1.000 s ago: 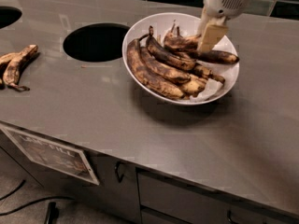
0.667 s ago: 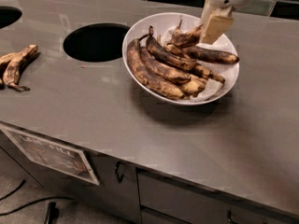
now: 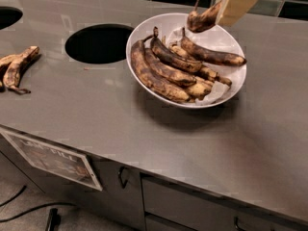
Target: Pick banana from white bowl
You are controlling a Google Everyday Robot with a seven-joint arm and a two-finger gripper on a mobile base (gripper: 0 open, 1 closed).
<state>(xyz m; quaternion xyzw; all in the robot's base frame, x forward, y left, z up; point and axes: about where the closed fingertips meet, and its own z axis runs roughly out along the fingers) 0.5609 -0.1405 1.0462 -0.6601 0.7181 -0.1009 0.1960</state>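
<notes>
Looking at the camera view, the big change is that the claw [image 3: 230,9] has gone up. A second ago it was down in the back of the white bowl [image 3: 139,42], nosing into the pile; now it sits at the top edge of the frame, right of centre, clamped on one end of the banana [image 3: 204,19]. The banana hangs in the air over the far rim, touching nothing else in the bowl, with its stem poking up. I'd say the pick is basically done and it just needs to hold on.

Materials-wise:
- The banana is short and stubby, with a mostly brown-black skin and some dull yellow. It looks soft and overripe, so I'd guess it squashes or slips easily.
- The claw's visible finger is a flat, cream-coloured block.
- The bowl is glossy white, round, shallow and wide.
- The longer bananas [image 3: 168,69] left in the bowl are curved, dark and leathery, and lie side by side.
- The counter [image 3: 144,138] is smooth grey with a dull sheen, and has a round hole [image 3: 98,43] just left of the bowl.
- A spotted joined pair [image 3: 17,66] lies at far left.
</notes>
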